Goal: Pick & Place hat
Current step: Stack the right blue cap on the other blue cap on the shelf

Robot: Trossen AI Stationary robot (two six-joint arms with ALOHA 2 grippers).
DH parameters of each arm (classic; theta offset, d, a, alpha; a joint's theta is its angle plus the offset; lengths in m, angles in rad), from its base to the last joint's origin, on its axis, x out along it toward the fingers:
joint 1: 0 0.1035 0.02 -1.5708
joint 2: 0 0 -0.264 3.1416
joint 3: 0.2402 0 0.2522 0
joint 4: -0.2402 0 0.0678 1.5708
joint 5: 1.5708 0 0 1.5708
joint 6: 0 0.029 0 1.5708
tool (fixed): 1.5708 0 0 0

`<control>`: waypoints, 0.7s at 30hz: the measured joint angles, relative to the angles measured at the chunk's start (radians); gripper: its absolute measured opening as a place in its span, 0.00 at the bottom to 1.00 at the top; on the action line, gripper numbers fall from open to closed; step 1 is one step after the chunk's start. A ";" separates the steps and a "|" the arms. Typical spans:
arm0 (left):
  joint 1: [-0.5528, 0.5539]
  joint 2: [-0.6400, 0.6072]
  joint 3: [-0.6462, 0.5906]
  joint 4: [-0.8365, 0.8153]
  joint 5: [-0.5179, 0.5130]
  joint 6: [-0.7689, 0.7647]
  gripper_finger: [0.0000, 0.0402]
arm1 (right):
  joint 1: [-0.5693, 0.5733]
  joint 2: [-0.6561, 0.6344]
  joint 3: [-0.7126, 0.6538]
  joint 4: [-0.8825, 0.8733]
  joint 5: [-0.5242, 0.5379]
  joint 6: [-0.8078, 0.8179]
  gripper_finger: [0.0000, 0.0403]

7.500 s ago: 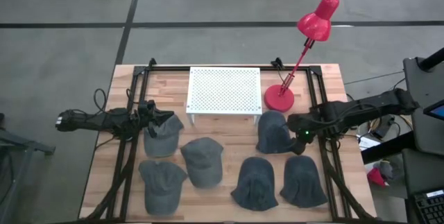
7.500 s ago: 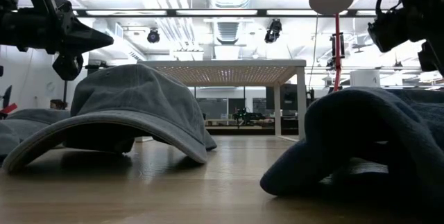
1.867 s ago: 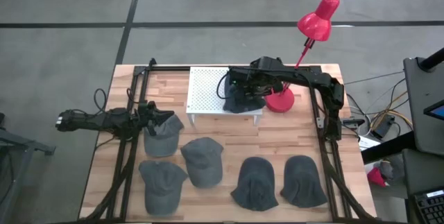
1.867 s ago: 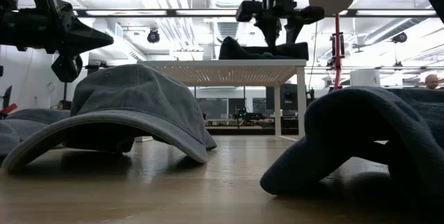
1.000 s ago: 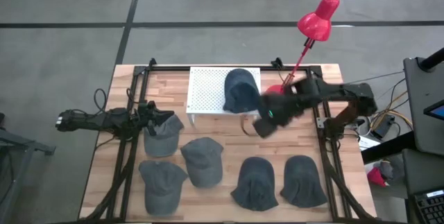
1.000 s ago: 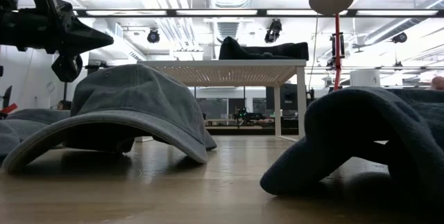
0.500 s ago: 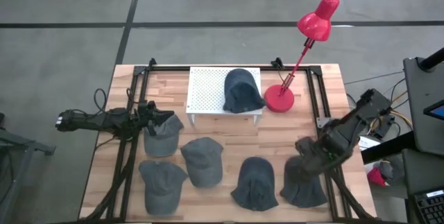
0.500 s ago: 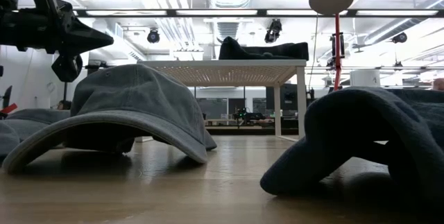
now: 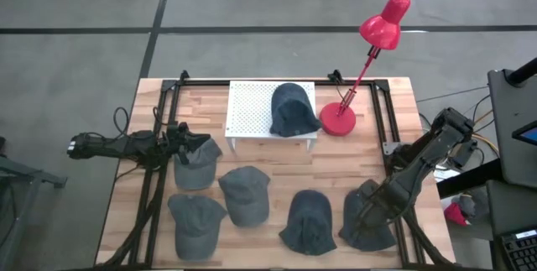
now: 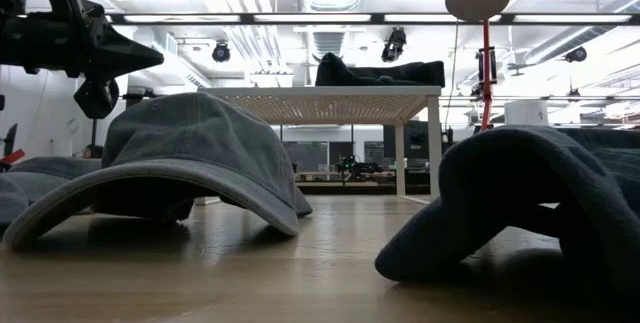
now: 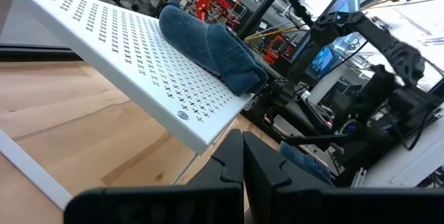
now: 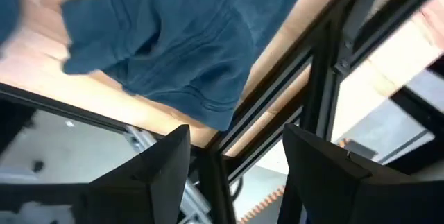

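Right gripper [image 12: 236,158] has its fingers partly open with nothing between them, hanging over the hat [image 9: 367,218] down at about 4 o'clock on the tabletop [image 9: 361,149]. From above, the arm itself covers the fingers and part of that hat, so you can't really tell if anything touches. The wrist view catches a large part of a blurry blue-grey hat, some tabletop and the black frame rail [image 12: 305,78].

Left gripper [image 11: 243,175] has its fingers pressed together, empty, parked at around 9 o'clock just over another hat [image 9: 198,162].

One hat [image 9: 293,110] sits on the white perforated stand [image 9: 252,107] at 12 o'clock, on its right half. Red lamp [image 9: 340,118] stands just beside it.

In the low view, a cap [image 10: 190,163] and a dark hat [image 10: 530,203] up front block most of the tabletop, and the right gripper doesn't show there at all.
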 joint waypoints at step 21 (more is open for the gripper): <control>0.000 0.000 0.000 0.000 0.000 -0.062 0.00 | 0.041 0.000 -0.317 0.367 -0.054 0.019 0.64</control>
